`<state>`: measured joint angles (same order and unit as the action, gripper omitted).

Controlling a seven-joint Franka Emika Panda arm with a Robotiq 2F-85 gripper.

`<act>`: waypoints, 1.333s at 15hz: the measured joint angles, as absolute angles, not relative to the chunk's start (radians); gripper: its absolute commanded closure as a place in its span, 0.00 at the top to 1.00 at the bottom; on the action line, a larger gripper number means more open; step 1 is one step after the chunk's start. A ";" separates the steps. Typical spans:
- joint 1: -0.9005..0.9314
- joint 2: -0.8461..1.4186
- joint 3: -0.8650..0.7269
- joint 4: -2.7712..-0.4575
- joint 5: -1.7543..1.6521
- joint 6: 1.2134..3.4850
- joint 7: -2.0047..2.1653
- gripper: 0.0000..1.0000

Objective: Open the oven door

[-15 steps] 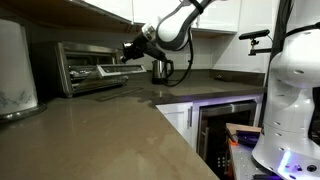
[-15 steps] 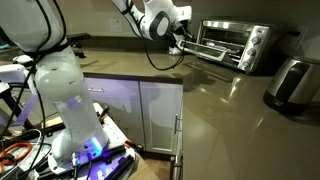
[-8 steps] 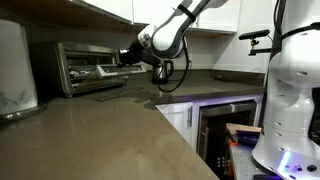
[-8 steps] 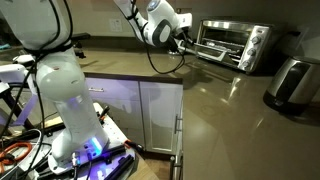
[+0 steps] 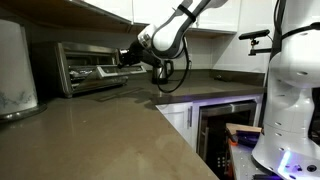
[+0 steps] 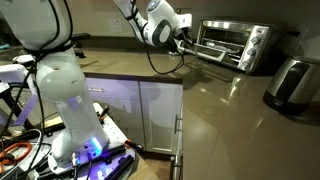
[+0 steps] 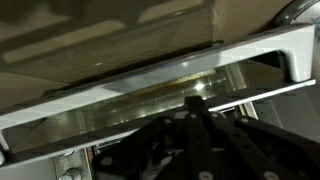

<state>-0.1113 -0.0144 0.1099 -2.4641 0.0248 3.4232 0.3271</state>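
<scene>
Brown kitchen bench [image 5: 110,130]: silver toaster oven [image 5: 80,47] at the back; oven door [image 5: 95,70], glass-fronted; hand [image 5: 126,56] at door's top edge, fingers together.

The robot's 1 arm [image 5: 186,14] comes down from up high and bends at the wrist [image 5: 163,40]. Its gripper [image 5: 128,56] sticks out sideways. In the wrist view, the dark fingers [image 7: 170,142] are closed together.
</scene>
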 measured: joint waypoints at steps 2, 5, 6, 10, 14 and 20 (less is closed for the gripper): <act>-0.110 -0.016 0.110 -2.467 0.003 3.409 0.365 0.00; -0.080 0.007 0.126 -2.465 -0.051 3.363 0.458 0.00; -0.071 0.013 0.135 -2.466 -0.057 3.350 0.479 0.00; -0.062 0.034 0.172 -2.473 -0.063 3.318 0.528 0.00; -0.067 0.040 0.197 -2.478 -0.063 3.299 0.541 0.00; -0.020 -0.072 0.168 -2.517 0.040 3.181 0.464 0.00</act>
